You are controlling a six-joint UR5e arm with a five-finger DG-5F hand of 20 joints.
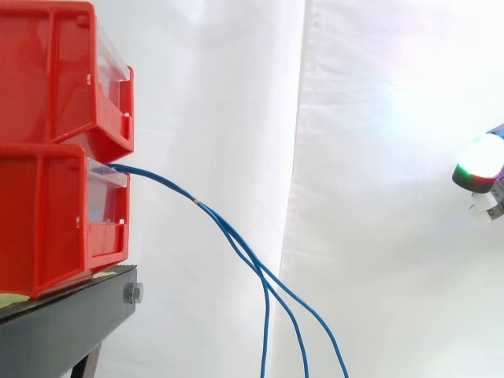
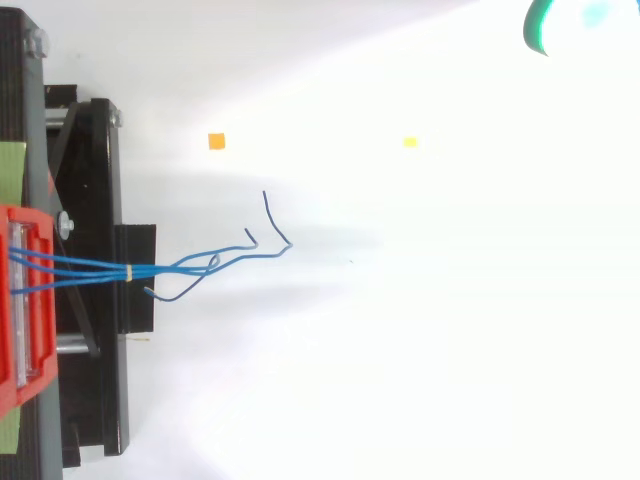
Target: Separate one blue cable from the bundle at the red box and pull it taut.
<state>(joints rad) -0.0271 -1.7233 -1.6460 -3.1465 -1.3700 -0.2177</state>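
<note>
Upper left of the side view: two red bins (image 1: 55, 142) stacked on a black stand (image 1: 71, 323), white curtain (image 1: 354, 118) behind. From the front of the lower one, blue cables (image 1: 157, 179) running down to the right as one bundle, bound by a small yellowish tie (image 1: 197, 202) left of the frame's middle, then splitting into three strands, sagging and leaving by the bottom edge. Slack throughout, none drawn straight. From above, same cables (image 2: 80, 268) coming out of the bins (image 2: 25, 218) at the left edge, pinched together at the tie (image 2: 129, 271) over the stand (image 2: 95, 400), then fanning toward the middle with loose, kinked ends; possibly four strands there, count unsure because of overlap. Orange marker (image 2: 216, 141) and yellow marker (image 2: 409, 142) on the white ground, higher in the frame than the cable ends. Hand (image 1: 482, 157) at the far right edge of the side view, glowing white with green and red; from above, hand (image 2: 560, 25) in the upper right corner, glowing green and cyan. Well apart from the cables in both. Cut off by the frame edges, so released or clenched: cannot tell.
</note>
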